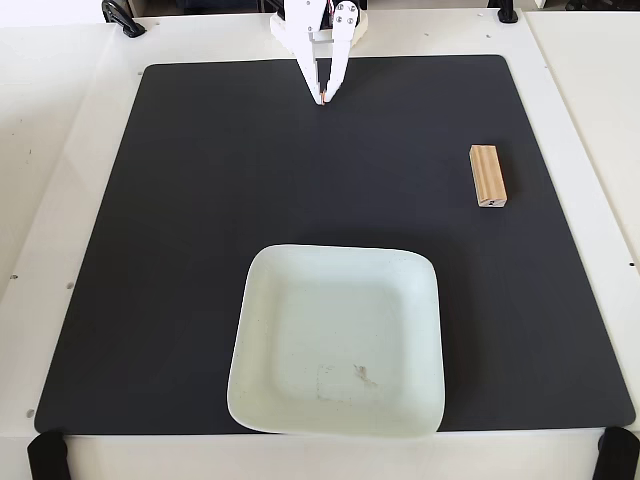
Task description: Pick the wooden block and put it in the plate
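The wooden block (488, 175) is a small light-tan bar lying lengthwise on the right side of the black mat (200, 200). The plate (262, 300), a large square pale mint-white dish with a raised rim, sits at the mat's front centre and holds nothing. My white gripper (324, 101) is at the far centre edge of the mat, pointing down, its two fingers closed together at the tips with nothing between them. It is far from both the block and the plate.
The black mat covers most of a white table (60, 200). Black clamps sit at the table's front corners (45, 455) and back edge (122, 18). A seam to another white surface runs along the right side.
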You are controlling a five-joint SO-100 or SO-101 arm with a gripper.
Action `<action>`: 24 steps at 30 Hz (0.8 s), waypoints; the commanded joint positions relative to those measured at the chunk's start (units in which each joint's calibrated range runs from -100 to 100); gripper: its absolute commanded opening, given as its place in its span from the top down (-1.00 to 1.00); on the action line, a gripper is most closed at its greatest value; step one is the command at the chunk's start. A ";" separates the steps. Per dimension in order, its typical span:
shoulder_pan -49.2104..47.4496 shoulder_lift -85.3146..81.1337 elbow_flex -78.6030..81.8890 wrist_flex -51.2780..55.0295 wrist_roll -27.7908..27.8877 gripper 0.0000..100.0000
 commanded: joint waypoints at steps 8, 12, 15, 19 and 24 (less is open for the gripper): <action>0.19 -0.09 0.16 -0.15 0.16 0.98; 0.19 0.08 -4.16 -2.18 0.22 0.98; -2.39 2.54 -9.65 -2.89 0.22 0.98; -6.87 12.20 -21.88 -3.68 0.11 0.98; -9.67 30.08 -39.79 -3.68 0.22 0.98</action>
